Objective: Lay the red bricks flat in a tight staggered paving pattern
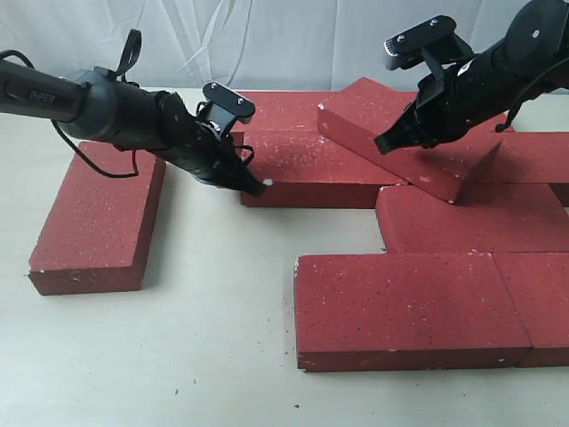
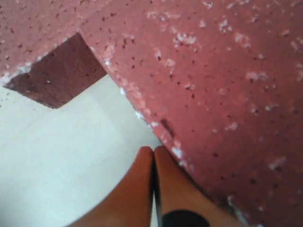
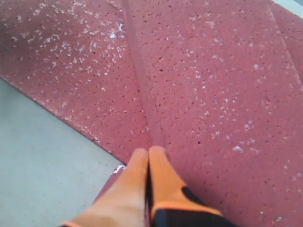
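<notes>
Several red bricks lie on the table. One red brick (image 1: 98, 218) lies flat alone at the left. Two (image 1: 409, 307) (image 1: 542, 307) lie end to end at the front, with another (image 1: 471, 218) behind them. A tilted brick (image 1: 404, 133) rests askew on top of the back ones. My left gripper (image 1: 262, 185) (image 2: 152, 150) is shut and empty, its tips at the table against the left end of a flat brick (image 1: 311, 169) (image 2: 213, 94). My right gripper (image 1: 384, 144) (image 3: 149, 151) is shut and empty, its tips at the tilted brick's front side.
More bricks lie at the back (image 1: 280, 107) and far right (image 1: 533, 156). Bare pale table (image 1: 222, 294) spans the space between the lone left brick and the group. A white curtain (image 1: 267, 36) hangs behind.
</notes>
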Tool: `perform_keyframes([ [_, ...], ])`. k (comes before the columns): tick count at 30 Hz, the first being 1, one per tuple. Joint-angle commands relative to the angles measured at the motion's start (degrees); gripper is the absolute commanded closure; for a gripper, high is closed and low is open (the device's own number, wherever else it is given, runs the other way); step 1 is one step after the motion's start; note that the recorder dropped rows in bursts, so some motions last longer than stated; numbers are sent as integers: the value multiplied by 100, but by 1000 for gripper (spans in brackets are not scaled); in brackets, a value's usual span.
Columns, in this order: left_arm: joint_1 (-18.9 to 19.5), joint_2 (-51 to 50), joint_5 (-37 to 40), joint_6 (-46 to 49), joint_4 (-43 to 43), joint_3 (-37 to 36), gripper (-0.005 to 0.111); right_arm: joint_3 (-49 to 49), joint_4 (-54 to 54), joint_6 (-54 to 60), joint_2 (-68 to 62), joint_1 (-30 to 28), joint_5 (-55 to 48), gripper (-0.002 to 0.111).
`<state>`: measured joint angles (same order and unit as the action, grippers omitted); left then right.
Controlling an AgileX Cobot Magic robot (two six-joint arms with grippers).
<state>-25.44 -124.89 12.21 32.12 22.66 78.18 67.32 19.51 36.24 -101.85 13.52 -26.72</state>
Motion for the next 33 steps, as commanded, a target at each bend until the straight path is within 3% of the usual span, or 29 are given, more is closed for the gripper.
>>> perform_keyframes([
  [1,-54,-9,-36,-1,28,65,107,-30,31,15,76,-36,163,109],
  [21,-554,-479,489,-1,125,811,107,-30,31,-14,102,-36,190,109],
  [33,-615,-750,724,11,426,1160,107,-30,48,-14,102,-36,189,109],
])
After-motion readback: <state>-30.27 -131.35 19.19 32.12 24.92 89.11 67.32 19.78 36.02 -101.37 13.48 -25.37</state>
